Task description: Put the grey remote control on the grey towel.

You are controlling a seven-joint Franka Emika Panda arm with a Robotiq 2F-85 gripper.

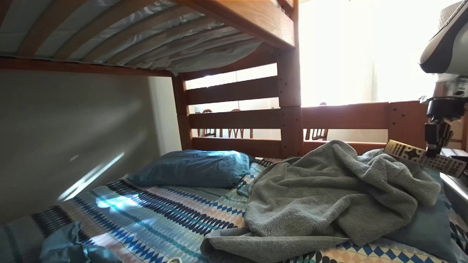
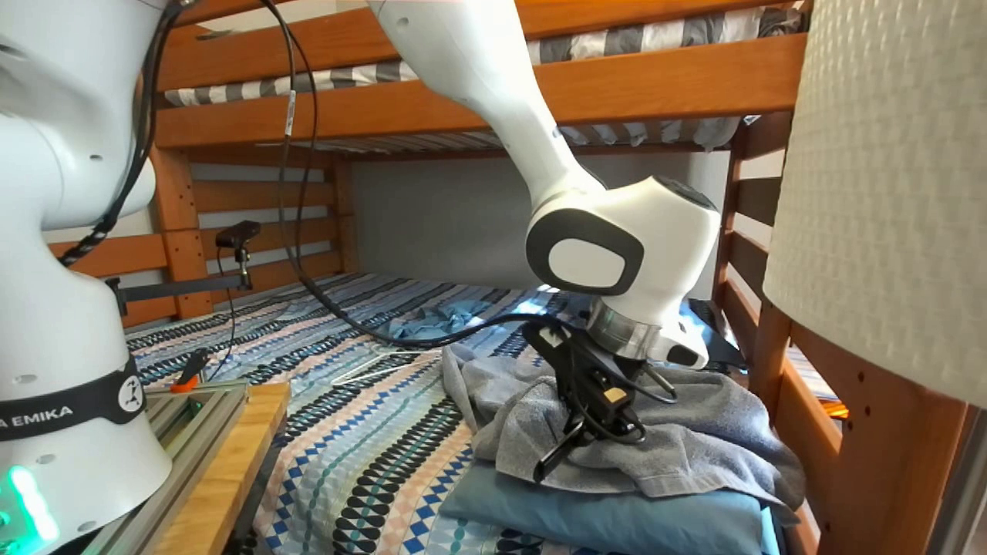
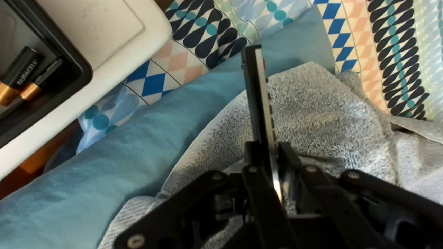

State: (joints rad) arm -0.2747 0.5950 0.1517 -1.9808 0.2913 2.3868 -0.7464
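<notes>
The jaws, nearly together, grip the grey remote control (image 3: 256,97).

Has the rumpled grey cloth towel (image 1: 314,197), in an exterior view, right of a plump blue fabric pillow (image 1: 197,170), atop a flat blue pillow (image 1: 426,228) and multicoloured cloth bedsheet (image 1: 153,223), with the slim oblong grey remote control (image 1: 416,156) further right in the black gripper (image 1: 434,151).
</notes>
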